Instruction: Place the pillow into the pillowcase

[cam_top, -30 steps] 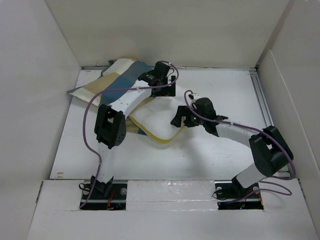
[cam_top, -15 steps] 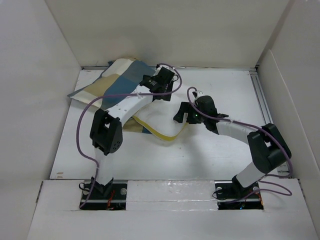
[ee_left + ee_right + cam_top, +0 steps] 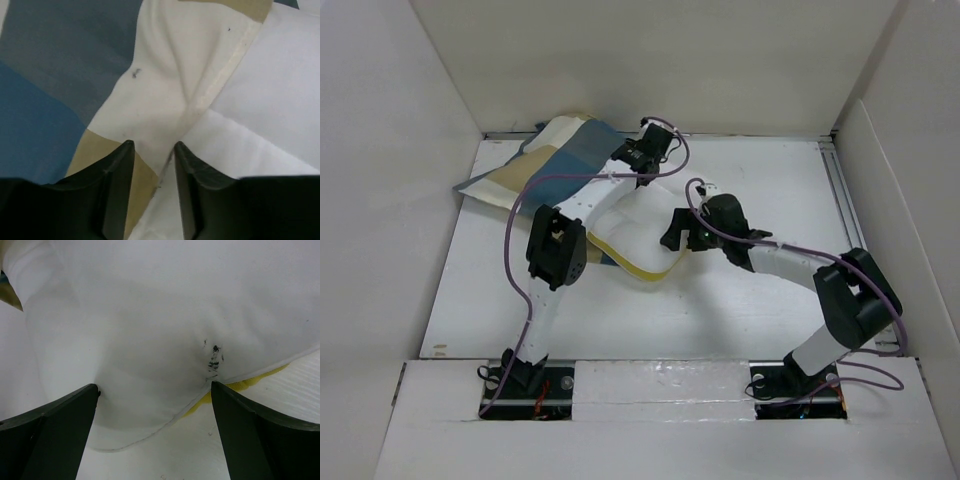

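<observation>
Left gripper: the left gripper (image 3: 648, 150) is seen at 12 o'clock on the table (image 3: 750, 300), at the pillowcase mouth. Its jaws, spread wide a moment ago, are now drawn in on the cream hem of the pillowcase (image 3: 565, 150).
Grip detail: in the left wrist view, creases in the cloth run into the narrow gap between the fingers (image 3: 117, 195). Whether one layer or both layers of the mouth will be caught cannot be told from this angle.
Right gripper: the right gripper (image 3: 678, 232) is kept at 3 o'clock of the pillow. Its jaws are spread wide and set against the pillow's end, which bulges between them; nothing is clamped.
Pillow: the pillow (image 3: 638, 222) is found at the table's centre. It looks much the same as a second ago, and the yellow piped edge (image 3: 655, 268) is curled at its 6 o'clock side.
Pillowcase: the cover is heaped toward 11 o'clock, much as before, with its hem lying on the pillow's far end.
Meaning for the task: a hold on the opening is judged to be still in the making, so that the mouth can be lifted while the pillow is pushed toward 10 o'clock.
Progress: most of the pillow is left outside the cover, so the task is judged to be at an early stage.
</observation>
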`<control>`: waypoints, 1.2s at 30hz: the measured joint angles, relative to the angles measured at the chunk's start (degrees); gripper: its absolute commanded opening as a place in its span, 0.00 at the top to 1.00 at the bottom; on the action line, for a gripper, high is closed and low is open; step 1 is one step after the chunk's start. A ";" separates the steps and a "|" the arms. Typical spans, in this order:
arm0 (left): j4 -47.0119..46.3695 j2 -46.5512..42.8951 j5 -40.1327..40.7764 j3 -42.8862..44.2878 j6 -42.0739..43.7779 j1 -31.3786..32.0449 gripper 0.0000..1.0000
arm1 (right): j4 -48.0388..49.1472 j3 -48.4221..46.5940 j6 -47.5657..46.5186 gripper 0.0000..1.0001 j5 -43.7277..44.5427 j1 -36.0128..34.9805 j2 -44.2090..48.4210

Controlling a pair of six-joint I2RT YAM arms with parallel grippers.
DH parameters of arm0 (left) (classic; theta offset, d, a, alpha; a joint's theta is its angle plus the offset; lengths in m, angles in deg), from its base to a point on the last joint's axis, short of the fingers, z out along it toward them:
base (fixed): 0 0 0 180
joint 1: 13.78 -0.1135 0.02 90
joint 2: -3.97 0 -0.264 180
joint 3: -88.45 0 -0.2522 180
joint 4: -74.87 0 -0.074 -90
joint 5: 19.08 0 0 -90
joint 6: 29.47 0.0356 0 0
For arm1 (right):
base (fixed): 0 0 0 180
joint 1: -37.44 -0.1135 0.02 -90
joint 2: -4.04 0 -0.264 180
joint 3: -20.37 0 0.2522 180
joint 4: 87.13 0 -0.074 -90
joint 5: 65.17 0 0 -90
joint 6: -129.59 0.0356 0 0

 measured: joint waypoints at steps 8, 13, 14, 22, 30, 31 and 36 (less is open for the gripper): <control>-0.46 0.42 2.01 0.44 1.38 -1.18 0.94 | 1.03 0.44 0.04 0.00 0.22 -0.33 -0.31; 0.02 0.59 1.38 0.44 1.79 -1.44 0.65 | 1.88 1.79 0.11 0.00 0.68 -0.35 0.81; 0.35 0.59 0.98 0.44 1.90 -1.53 0.63 | 1.92 2.05 0.11 0.00 0.70 -0.35 1.22; 1.77 0.59 -3.65 0.04 0.72 -2.29 0.71 | 1.97 2.93 0.11 0.00 1.14 -0.02 3.65; 4.39 3.28 -8.02 2.23 -0.52 -3.41 1.00 | 2.12 3.10 0.09 0.00 1.55 -0.02 4.44; 4.98 3.67 -8.81 2.71 -0.72 -3.69 1.00 | 2.43 3.48 0.07 0.00 2.01 -0.02 4.66; 6.71 2.54 -17.81 3.87 -1.62 -4.98 1.00 | 5.62 6.91 -0.20 0.00 8.24 -1.22 5.95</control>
